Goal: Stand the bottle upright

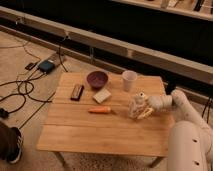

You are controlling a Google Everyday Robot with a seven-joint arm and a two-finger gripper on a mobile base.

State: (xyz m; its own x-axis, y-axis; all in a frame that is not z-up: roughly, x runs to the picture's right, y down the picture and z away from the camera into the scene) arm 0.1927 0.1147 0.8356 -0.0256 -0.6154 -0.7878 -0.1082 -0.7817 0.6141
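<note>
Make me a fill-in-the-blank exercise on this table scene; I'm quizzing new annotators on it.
1. The gripper is at the ___, near the right edge of the table as the camera sees it.
2. In the camera view, the white cup stands to the ___ of the bowl.
3. The bowl's colour is ___.
Missing words: bottle; right; purple.
</note>
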